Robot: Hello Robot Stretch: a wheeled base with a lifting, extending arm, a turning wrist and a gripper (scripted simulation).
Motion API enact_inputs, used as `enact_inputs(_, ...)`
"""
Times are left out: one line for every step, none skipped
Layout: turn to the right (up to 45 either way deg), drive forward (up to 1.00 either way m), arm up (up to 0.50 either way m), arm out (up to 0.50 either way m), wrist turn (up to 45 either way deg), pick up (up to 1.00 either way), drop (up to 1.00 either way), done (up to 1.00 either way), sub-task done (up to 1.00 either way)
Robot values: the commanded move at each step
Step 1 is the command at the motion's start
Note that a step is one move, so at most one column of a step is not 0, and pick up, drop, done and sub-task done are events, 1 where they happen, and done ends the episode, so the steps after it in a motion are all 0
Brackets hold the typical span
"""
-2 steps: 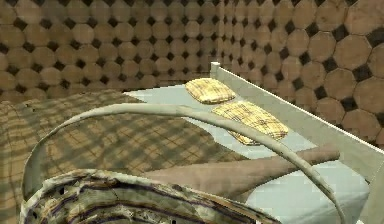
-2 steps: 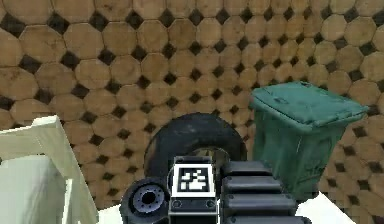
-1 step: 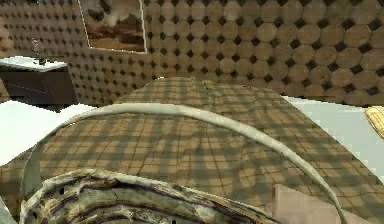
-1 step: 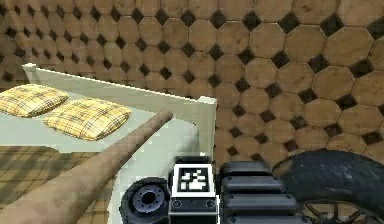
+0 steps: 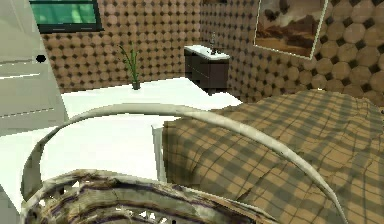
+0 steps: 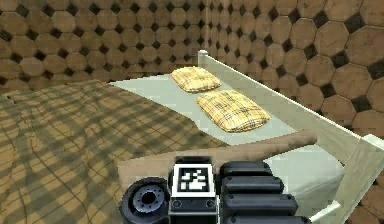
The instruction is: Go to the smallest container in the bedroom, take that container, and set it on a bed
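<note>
**Judging how the woven basket will handle beside the bed**

Filling the lower left of the forward view, the basket (image 5: 120,200) shows a rough rim of woven brown and grey strands. A pale hoop handle (image 5: 215,119) arches high over it, from the left edge across to the lower right. I take it for the task's container. It looks light and stiff but a little springy, with a coarse weave that should not slip. The strands would likely crush or fray under a hard squeeze, so it wants gentle force.

The best hold is probably the top of the hoop, where the basket would hang level. A grip on the rim would likely tip it.

The basket hangs free, held by the gripper.

At the bottom of the arm side view sits the gripper (image 6: 148,200). Its fingers cannot be made out, with the bed (image 6: 80,130) right behind it, but it holds the basket. A tan curved bar (image 6: 270,148) crosses just above it and may be part of the basket.

The bed's plaid blanket is broad, flat and soft, so the basket should settle on it without rolling. Two pillows (image 6: 215,95) lie at the upper middle. Farther off in the forward view are a counter (image 5: 207,62), a plant (image 5: 131,65) and a door (image 5: 25,70).
</note>
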Motion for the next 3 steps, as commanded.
enact_inputs(0.0,0.0,0.0,0.48,0.0,0.0,0.0,0.0,0.0)
enact_inputs(0.0,0.0,0.0,0.0,39.0,0.0,0.0,0.0,0.0)
enact_inputs(0.0,0.0,-0.04,0.0,0.0,0.0,0.0,0.0,0.0)
